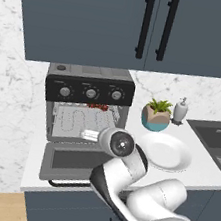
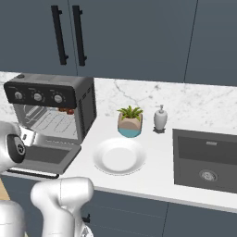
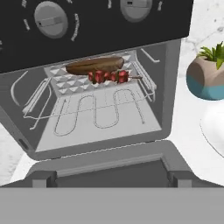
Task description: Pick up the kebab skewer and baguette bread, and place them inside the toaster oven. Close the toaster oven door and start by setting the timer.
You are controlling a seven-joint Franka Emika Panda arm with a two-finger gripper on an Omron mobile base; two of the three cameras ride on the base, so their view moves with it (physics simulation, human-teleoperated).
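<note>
Both foods already lie inside the toaster oven (image 3: 105, 100): the baguette bread (image 3: 94, 65) rests at the back of the wire rack, and the kebab skewer (image 3: 109, 77) lies just in front of it, touching or nearly touching the loaf. The white plate (image 1: 164, 151) on the counter (image 1: 199, 172) stands bare. So we judge the loading done, and the step in hand is closing the toaster oven door (image 1: 71, 162), which hangs folded down flat in front of the oven mouth, its black bar handle at the near edge.

Our gripper (image 1: 91, 136) hovers just above the lowered door, in front of the opening, and its fingers are spread wide with nothing between them.

To close the flap well, we should bring the hand low, under or against the front edge near the handle, and push it up and back along the arc of its hinge, not straight in. We want contact near the middle of the handle so the door does not twist. We should keep clear of the rack so the food is not nudged. After that, the timer knob (image 1: 116, 95) on the black top panel is next; which of the three knobs is the timer we cannot tell for sure
</note>
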